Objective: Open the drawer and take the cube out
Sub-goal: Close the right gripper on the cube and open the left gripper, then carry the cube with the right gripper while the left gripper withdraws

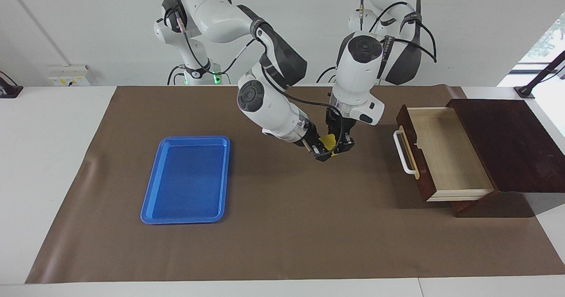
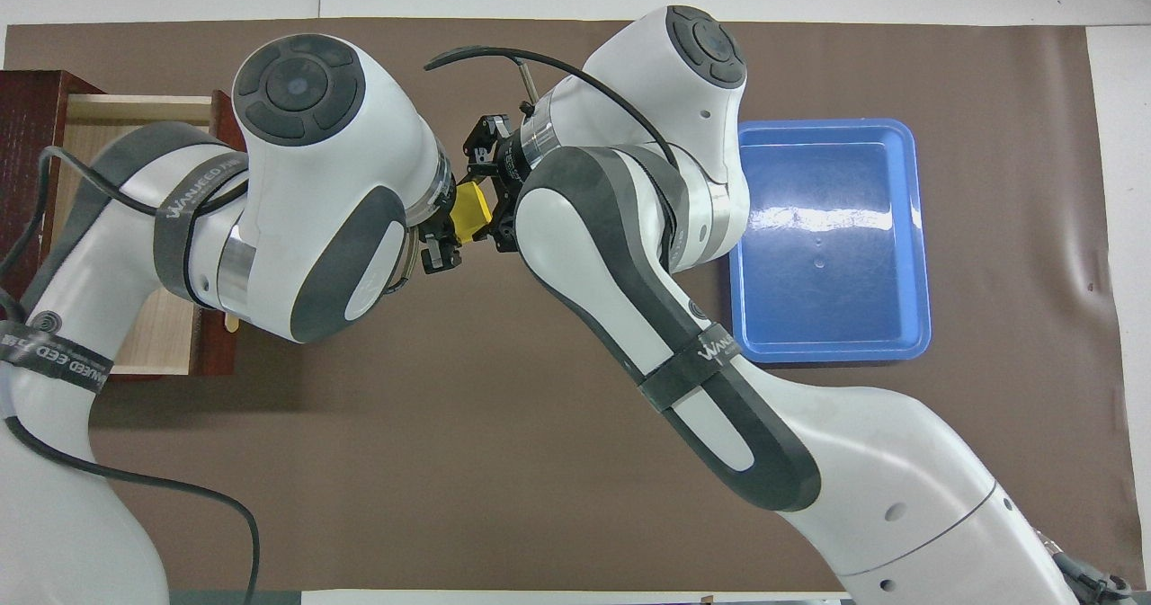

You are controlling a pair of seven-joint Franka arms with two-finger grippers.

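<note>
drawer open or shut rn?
Open: the drawer is pulled out of its box, its pale interior exposed and nothing visible inside.

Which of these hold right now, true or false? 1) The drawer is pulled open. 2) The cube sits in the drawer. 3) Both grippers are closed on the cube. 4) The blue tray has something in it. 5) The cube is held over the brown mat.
1) True: the drawer stands open.
2) False: the cube is in the air between the left gripper and right gripper; the drawer looks empty.
3) True: both are shut on it.
4) False: the blue tray is empty.
5) True: over the brown mat, between tray and drawer.
</note>
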